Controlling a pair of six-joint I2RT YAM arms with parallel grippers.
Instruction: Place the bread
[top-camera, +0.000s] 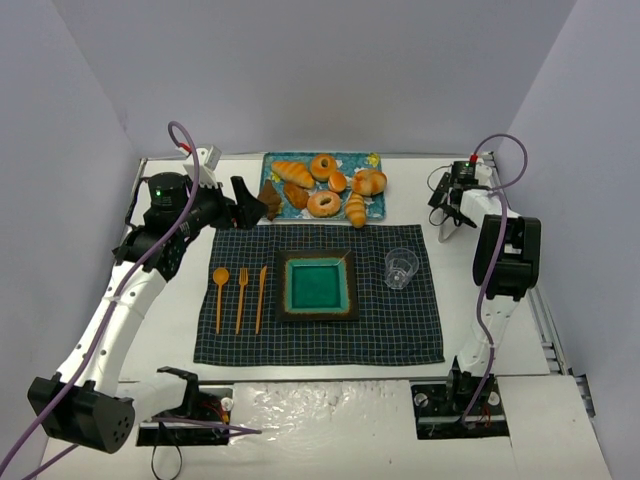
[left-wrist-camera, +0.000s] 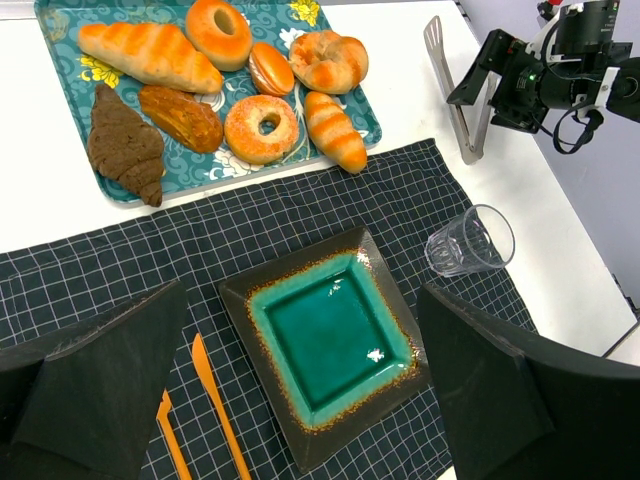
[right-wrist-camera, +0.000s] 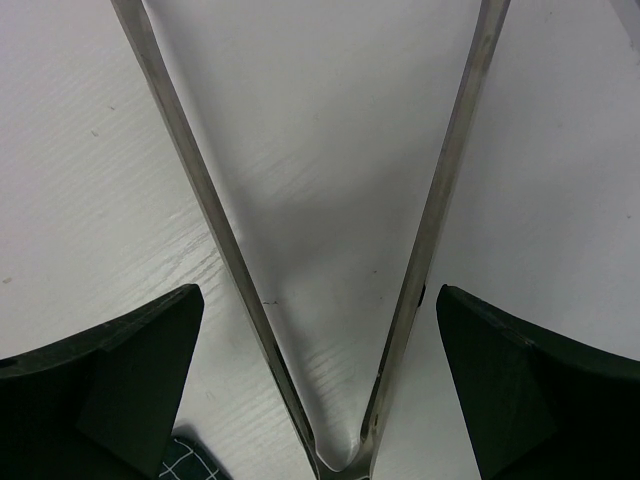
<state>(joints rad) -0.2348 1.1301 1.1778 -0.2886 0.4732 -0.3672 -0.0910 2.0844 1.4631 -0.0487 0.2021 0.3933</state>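
The bread, a round golden-orange bun with cream streaks, lies at the right end of the blue tray; in the left wrist view the bun sits at the tray's far right. My left gripper is open and empty, held above the table left of the tray; in its own view it hangs over the teal plate. My right gripper is open, low over the metal tongs. Its fingers straddle the tongs' arms near the hinge without squeezing them.
The tray also holds ring pastries, ridged rolls and a dark croissant. On the checked placemat are the square teal plate, a clear cup and orange cutlery.
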